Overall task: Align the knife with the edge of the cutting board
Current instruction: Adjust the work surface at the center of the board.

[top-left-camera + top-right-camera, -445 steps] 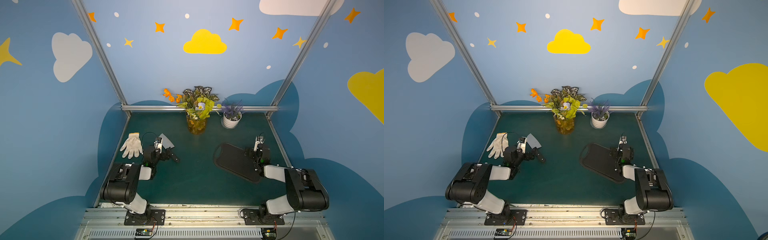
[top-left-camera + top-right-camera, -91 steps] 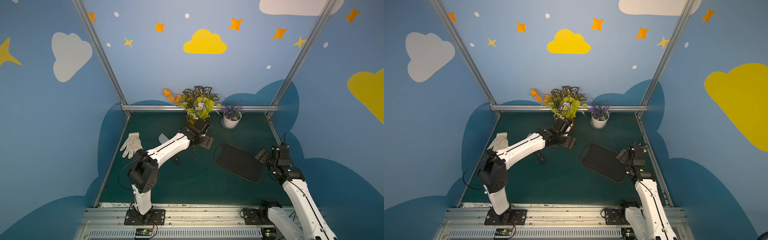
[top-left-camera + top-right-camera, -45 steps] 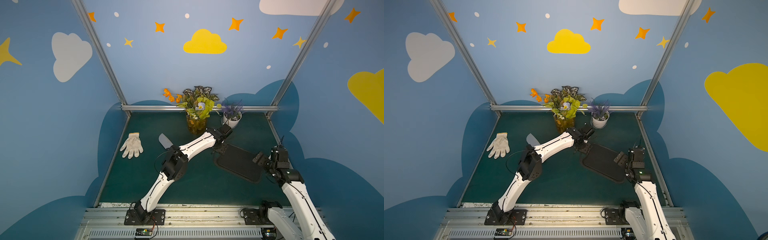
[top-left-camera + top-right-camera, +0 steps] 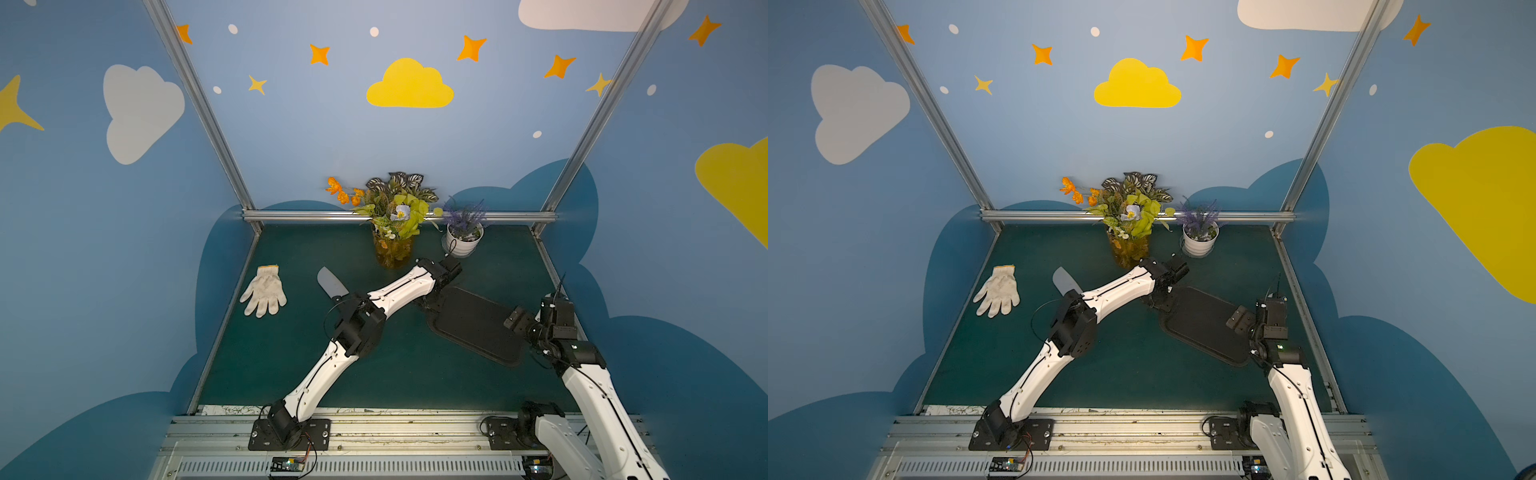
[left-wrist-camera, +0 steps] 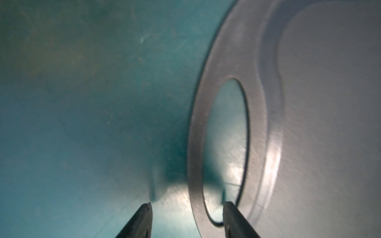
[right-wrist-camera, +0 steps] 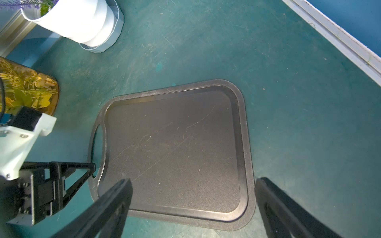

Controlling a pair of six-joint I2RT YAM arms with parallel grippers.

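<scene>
The black cutting board lies at an angle on the green table, right of centre. Its handle slot faces the vase. My left gripper is open at that end, one finger in the slot and one outside, with the end rim between them untouched. My right gripper hovers wide open over the board's opposite end. The knife's grey blade lies left of centre; my left arm hides its handle.
A white glove lies near the left wall. A glass vase of flowers and a white plant pot stand at the back, close to the board's slot end. A metal rail borders the table on the right.
My left arm has swung right, from beside the vase to the board's slot end, and its jaws have narrowed. The right gripper has edged in over the board, still wide open.
</scene>
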